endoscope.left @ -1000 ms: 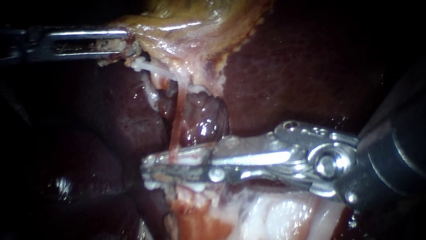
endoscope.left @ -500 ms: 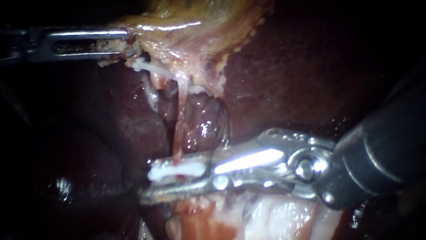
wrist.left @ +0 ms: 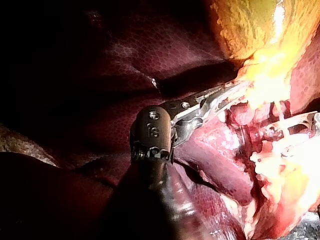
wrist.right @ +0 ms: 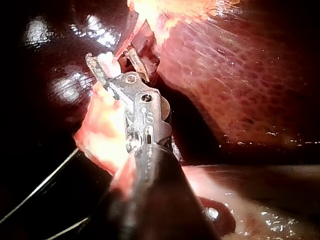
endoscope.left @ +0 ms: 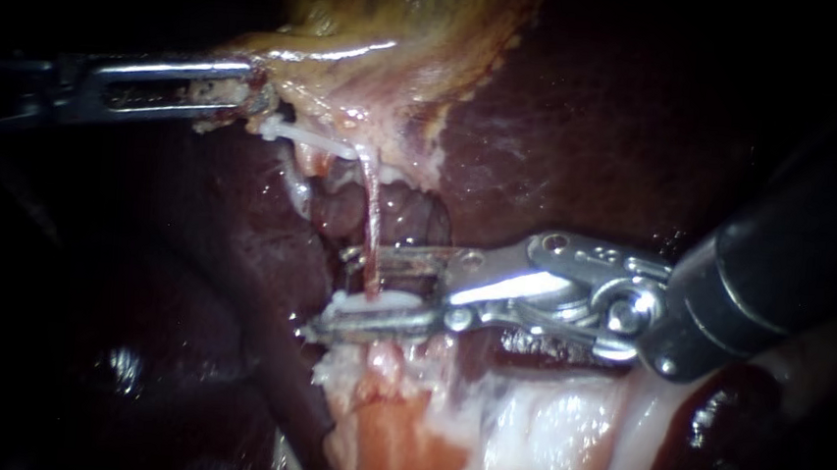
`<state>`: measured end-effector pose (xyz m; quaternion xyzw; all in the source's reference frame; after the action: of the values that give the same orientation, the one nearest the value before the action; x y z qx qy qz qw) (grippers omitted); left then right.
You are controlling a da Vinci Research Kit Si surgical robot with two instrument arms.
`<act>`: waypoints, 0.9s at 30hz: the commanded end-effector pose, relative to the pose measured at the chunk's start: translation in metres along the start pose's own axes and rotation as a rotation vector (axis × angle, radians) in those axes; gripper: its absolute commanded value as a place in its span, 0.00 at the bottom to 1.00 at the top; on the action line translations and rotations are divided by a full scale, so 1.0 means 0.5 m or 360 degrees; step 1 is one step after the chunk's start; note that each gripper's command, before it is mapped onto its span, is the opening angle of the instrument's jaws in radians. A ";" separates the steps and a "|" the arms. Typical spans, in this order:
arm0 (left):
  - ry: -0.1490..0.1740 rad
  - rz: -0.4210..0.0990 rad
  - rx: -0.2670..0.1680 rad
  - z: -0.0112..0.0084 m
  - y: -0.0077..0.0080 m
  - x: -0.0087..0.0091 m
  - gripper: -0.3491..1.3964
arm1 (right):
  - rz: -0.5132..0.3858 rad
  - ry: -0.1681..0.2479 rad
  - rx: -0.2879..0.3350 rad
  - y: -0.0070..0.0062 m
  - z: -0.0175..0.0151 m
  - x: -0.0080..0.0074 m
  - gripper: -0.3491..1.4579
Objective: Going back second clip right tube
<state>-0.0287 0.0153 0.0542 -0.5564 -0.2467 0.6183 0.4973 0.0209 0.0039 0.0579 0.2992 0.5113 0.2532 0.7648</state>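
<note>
A thin pink tube [endoscope.left: 371,224] runs down from the gallbladder's [endoscope.left: 394,27] pale neck. A white clip [endoscope.left: 309,140] lies across its upper end. A second white clip [endoscope.left: 374,307] sits where the tube's lower end meets pale tissue. My right instrument [endoscope.left: 328,293] has its jaws open, one on each side of the tube, and the second clip rests on the lower jaw. The right wrist view shows the same clip [wrist.right: 106,60] on that jaw. My left instrument [endoscope.left: 251,95] is shut on the gallbladder's neck and holds it to the left, as the left wrist view also shows [wrist.left: 222,97].
Dark red liver [endoscope.left: 603,130] surrounds the site on both sides. Pale and pink cut tissue [endoscope.left: 522,439] bulges just below the right instrument's jaws. Its thick black shaft [endoscope.left: 790,271] fills the right edge.
My right instrument's jaws have gone from nearly shut around the white clip to wide open, and its tips have drawn slightly right. The clip stays at the tube. My left instrument has not moved.
</note>
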 end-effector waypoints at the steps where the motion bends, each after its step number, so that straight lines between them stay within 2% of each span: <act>1: 0.0000 0.0000 0.0000 0.0000 0.0000 0.0001 0.00 | -0.0013 -0.0008 0.0001 -0.0001 -0.0004 0.0000 0.47; 6: 0.0000 0.0000 0.0000 -0.0003 0.0002 0.0000 0.00 | -0.0185 -0.0015 0.0021 -0.0008 -0.0050 -0.0009 0.47; 9: 0.0000 0.0000 0.0000 -0.0005 0.0003 0.0000 0.00 | -0.0286 -0.0021 0.0043 -0.0011 -0.0115 -0.0013 0.47; 13: 0.0000 0.0000 0.0000 -0.0003 0.0003 0.0000 0.00 | -0.0379 -0.0011 0.0036 -0.0002 -0.0202 -0.0002 0.47; 17: 0.0000 0.0000 0.0000 -0.0003 0.0003 0.0000 0.00 | -0.0422 -0.0040 0.0008 0.0005 -0.0263 0.0010 0.47; 19: 0.0000 0.0000 0.0000 -0.0003 0.0003 0.0000 0.00 | -0.0438 -0.0075 -0.0005 0.0007 -0.0286 0.0012 0.47; 22: 0.0001 0.0001 0.0001 -0.0001 0.0003 -0.0002 0.00 | -0.0443 -0.0108 -0.0007 0.0007 -0.0306 0.0007 0.47; 27: 0.0007 0.0007 0.0009 0.0017 0.0002 -0.0014 0.00 | -0.0447 -0.0118 -0.0005 0.0006 -0.0313 0.0002 0.47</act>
<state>-0.0298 0.0147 0.0548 -0.5568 -0.2422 0.6188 0.4984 0.0063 0.0073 0.0534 0.2324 0.5192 0.1336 0.8115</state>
